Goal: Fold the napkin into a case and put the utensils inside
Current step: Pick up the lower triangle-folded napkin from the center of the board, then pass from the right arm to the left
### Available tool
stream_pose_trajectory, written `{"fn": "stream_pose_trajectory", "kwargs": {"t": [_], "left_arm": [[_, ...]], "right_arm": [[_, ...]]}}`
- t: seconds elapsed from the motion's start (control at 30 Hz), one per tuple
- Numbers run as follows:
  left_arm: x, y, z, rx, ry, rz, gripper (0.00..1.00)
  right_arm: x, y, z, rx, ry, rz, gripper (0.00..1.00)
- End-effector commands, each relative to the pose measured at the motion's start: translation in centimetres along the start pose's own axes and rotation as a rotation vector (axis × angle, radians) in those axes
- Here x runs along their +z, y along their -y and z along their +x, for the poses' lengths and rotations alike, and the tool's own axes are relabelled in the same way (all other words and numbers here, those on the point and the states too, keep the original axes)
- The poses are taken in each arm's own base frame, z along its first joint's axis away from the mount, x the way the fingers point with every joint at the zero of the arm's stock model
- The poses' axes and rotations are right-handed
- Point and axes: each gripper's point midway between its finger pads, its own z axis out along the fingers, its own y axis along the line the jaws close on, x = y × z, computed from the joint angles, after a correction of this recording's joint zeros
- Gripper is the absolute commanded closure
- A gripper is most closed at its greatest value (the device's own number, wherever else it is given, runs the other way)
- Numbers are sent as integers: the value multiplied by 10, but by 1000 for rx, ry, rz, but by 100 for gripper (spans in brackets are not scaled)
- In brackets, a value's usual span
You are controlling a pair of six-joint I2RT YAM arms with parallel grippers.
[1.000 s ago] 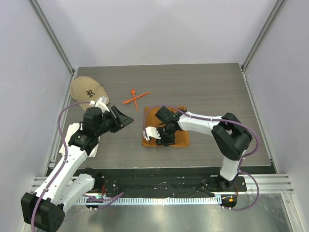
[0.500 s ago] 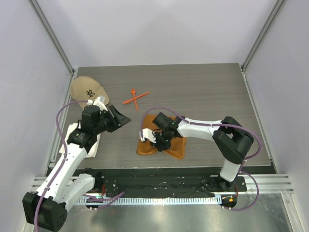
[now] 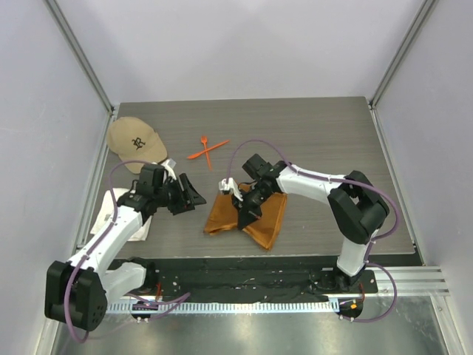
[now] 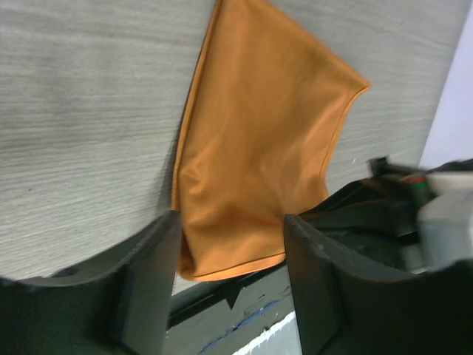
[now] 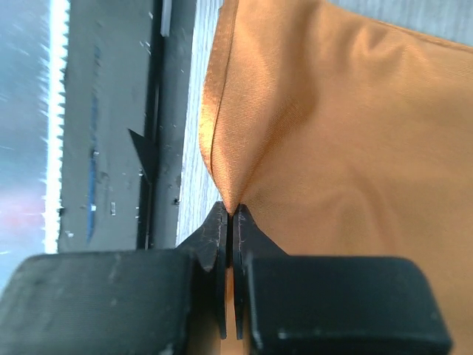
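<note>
Rust-orange thin cloth napkin point(image 3: 270, 218) sits rumpled at the near centre of the grey wood-grain tabletop point(image 3: 318, 140). The right jaws are pressed together, pinching a raised fold of it. The left jaws are spread just left of the cloth, holding nothing. Two bright-orange plastic utensils point(image 3: 206, 150) lie crossed farther back.

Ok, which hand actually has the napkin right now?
The right hand, shut on a pinched fold of the napkin; the left hand is open, gripping nothing.
</note>
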Motion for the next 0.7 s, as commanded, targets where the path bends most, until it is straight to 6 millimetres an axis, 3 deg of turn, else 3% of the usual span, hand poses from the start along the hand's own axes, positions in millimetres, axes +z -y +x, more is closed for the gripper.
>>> {"fn": "stream_pose_trajectory", "kwargs": {"t": [0.0,0.13,0.3,0.33,0.37,0.4,0.47,0.67], "left_arm": [[0,1,8,27,-46,28,45],[-9,22,-6,46,79,131,45],[-5,32,-12,90,190,165,39],[-1,38,-4,118,181,174,39],[3,38,-10,143,237,145,39],[7,50,4,227,224,166,41],[9,56,0,298,318,135,46],[5,78,23,526,337,190,43]], "right_arm": [[-16,-10,-21,34,149,-141,98],[-26,-3,-19,81,201,-163,99],[-32,8,-15,130,233,-166,99],[-35,13,-12,151,239,-160,99],[-36,15,-13,161,248,-162,99],[-38,17,-13,168,254,-160,99],[-41,18,-14,182,276,-172,98],[-43,22,-11,214,279,-170,99]]}}
